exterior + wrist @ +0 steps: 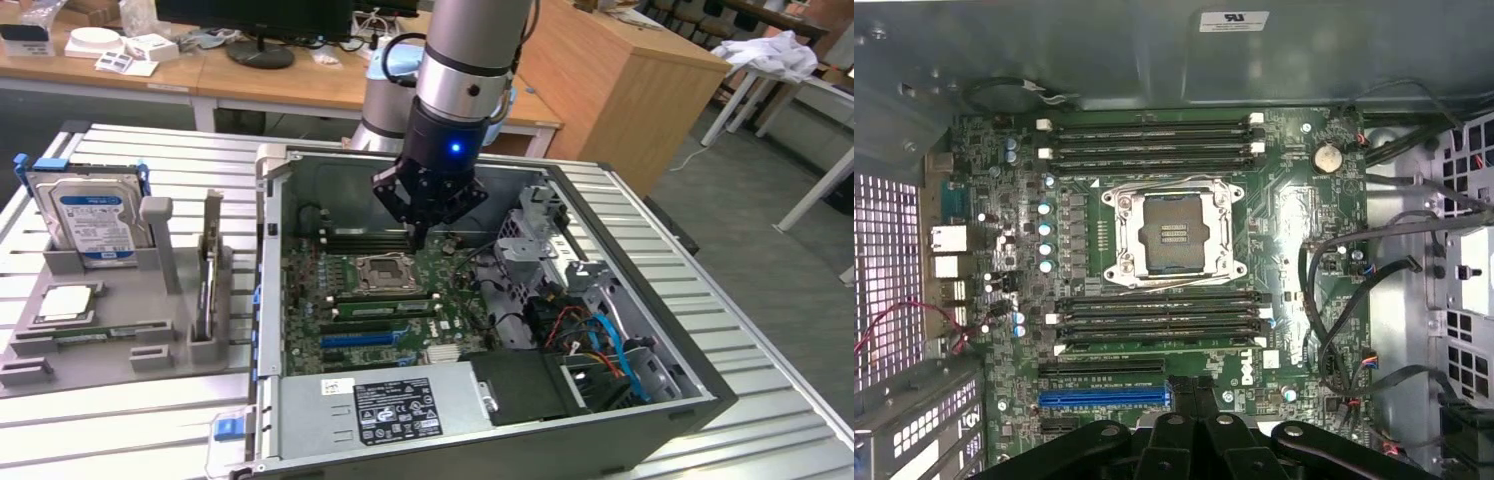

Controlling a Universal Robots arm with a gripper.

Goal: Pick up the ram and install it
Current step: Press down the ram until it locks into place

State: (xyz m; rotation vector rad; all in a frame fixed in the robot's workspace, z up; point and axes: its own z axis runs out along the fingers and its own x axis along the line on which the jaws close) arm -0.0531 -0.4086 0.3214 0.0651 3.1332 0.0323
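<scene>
The tabletop [134, 430] is ribbed metal, pale and slatted; on it lies an open computer case [641, 440], side panel off, the landmark here. Behind the case stand wooden desks [267, 75] carrying a monitor foot [260, 50] and small white boxes; to the exterior view's right of the case the grey floor runs to white table legs. On the exterior view's left of the case sits a grey rack [94, 365]; a hard drive [91, 215] stands upright in it and a thin greenish board lies flat near its front.

Inside the case lies the green motherboard [454, 290] [1284, 230], with the open CPU socket [387, 272] [1174, 235] at its middle, black memory slots on two sides of the socket, and a blue slot [360, 338] [1104, 397] beyond; a labelled power supply [400, 405] fills the near end of the case.

The ram [380, 305] is a long, narrow green stick; it sits lengthwise among the memory slots inside the case, between the socket and the blue slot; its chips are too small to make out.

The claw [418, 238] [1189, 400] hangs over the motherboard inside the case; its fingers are pressed together with nothing visible between them; it is clear of the ram.
</scene>
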